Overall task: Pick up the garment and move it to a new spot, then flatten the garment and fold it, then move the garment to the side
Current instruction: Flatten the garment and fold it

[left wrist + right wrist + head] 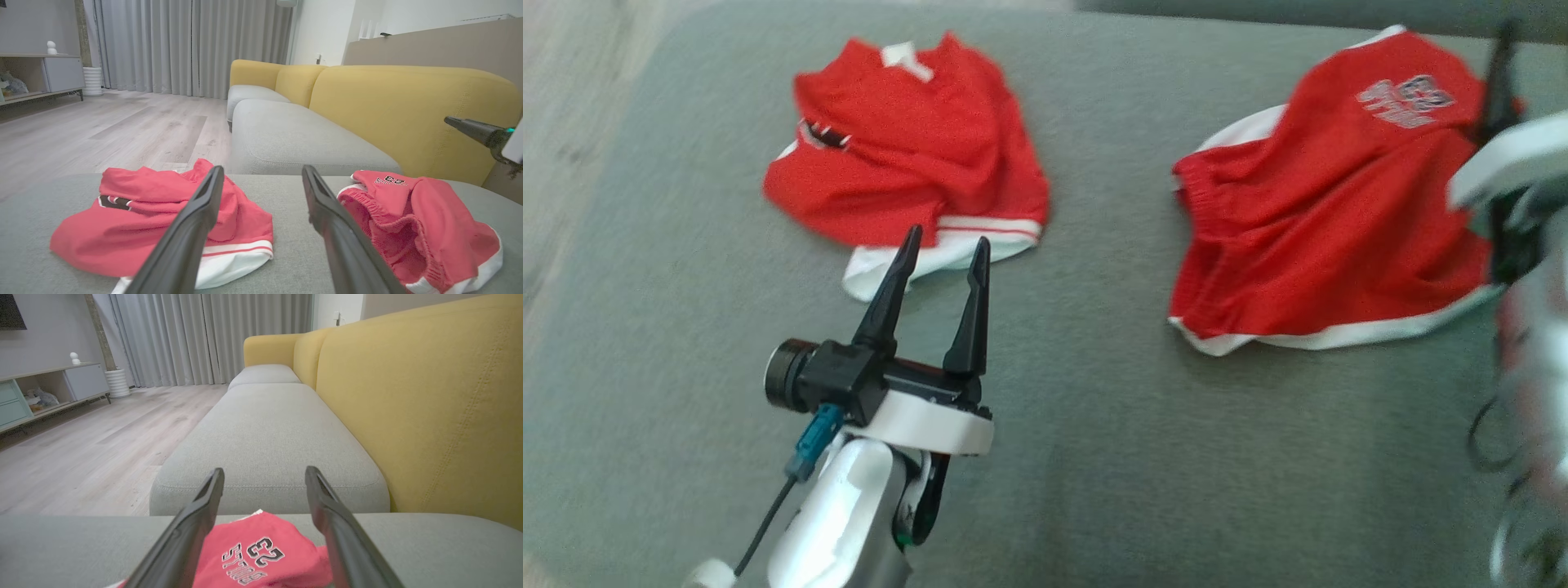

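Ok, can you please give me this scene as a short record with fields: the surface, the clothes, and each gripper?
surface: grey sofa seat, yellow backrest behind
clothes: two red items with white trim, lying apart
crumpled piece: on the robot's left
shorts: on the robot's right, number print facing up
left gripper: open, empty, pointing at the crumpled piece
right gripper: open, over the printed end of the shorts; contact unclear

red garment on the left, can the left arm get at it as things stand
Probably yes. The left gripper sits right by the red garment, jaws open toward its white hem, and nothing on the grey cushion stands between them.
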Tool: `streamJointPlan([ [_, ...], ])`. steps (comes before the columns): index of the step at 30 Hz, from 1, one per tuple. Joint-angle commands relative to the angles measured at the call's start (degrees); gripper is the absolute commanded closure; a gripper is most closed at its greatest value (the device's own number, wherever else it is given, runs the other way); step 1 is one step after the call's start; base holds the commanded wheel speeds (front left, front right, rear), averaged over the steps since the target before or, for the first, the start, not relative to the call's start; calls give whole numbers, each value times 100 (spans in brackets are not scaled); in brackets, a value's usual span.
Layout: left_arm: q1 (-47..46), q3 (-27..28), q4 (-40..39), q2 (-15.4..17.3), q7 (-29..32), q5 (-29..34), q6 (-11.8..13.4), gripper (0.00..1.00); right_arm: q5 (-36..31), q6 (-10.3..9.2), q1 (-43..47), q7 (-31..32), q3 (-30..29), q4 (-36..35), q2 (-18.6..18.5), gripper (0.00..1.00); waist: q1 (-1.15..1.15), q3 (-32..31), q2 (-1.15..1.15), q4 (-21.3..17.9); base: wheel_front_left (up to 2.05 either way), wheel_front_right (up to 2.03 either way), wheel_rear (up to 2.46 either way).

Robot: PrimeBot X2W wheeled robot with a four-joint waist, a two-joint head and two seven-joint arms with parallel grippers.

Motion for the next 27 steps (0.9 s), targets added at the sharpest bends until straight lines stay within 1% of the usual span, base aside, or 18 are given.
streamJointPlan([
  [1, -12, 240, -165, 32, -54, 71, 18, 0, 191, -4, 324, -79, 364, -491, 173, 0, 1, -330, 0, -386, 0, 0, 0],
  [2, -12, 240, -165, 32, -54, 71, 18, 0, 191, -4, 324, -79, 364, -491, 173, 0, 1, -330, 0, -386, 0, 0, 0],
  [3, 18, 257, -158, 35, -54, 84, 4, 0, 301, -4, 562, -83, 498, -739, 241, 0, 1, -382, 0, -460, 0, 0, 0],
  [5, 78, 310, -150, 45, -54, 92, -19, 0, 543, -4, 1103, -86, 718, -1323, 384, 0, 1, -487, 0, -633, 0, 0, 0],
  [6, 139, 346, -138, 57, -54, 103, -49, 0, 720, -4, 1707, -87, 906, -1895, 491, 0, 1, -565, 0, -783, 0, 0, 0],
  [7, 168, 354, -128, 61, -54, 110, -66, 0, 791, -4, 2012, -88, 963, -2158, 538, 0, 1, -600, 0, -852, 0, 0, 0],
  [10, 260, 369, -78, 62, -54, 105, -123, 0, 969, -4, 2883, -88, 991, -2888, 685, 0, 1, -704, 0, -1035, 0, 0, 0],
  [13, 343, 384, -30, 63, -54, 105, -163, 0, 960, -4, 3643, -89, 941, -3452, 793, 0, 1, -765, 0, -1200, 0, 0, 0],
  [16, 411, 375, 39, 65, -54, 101, -232, 0, 1090, -4, 4181, -89, 928, -3817, 846, 0, 1, -797, 0, -1327, 0, 0, 0],
  [19, 457, 357, 134, 67, -54, 104, -303, 0, 1324, -4, 4488, -89, 1023, -4040, 854, 0, 1, -803, 0, -1416, 0, 0, 0],
  [23, 451, 328, 241, 73, -54, 127, -383, 0, 1460, -4, 4590, -89, 1046, -4185, 856, 0, 1, -763, 0, -1493, 0, 0, 0],
  [27, 380, 172, 436, 147, -9, 164, -524, 0, 1511, -4, 4529, -89, 1035, -4297, 856, 0, 1, -692, 0, -1555, 0, 0, 0],
])
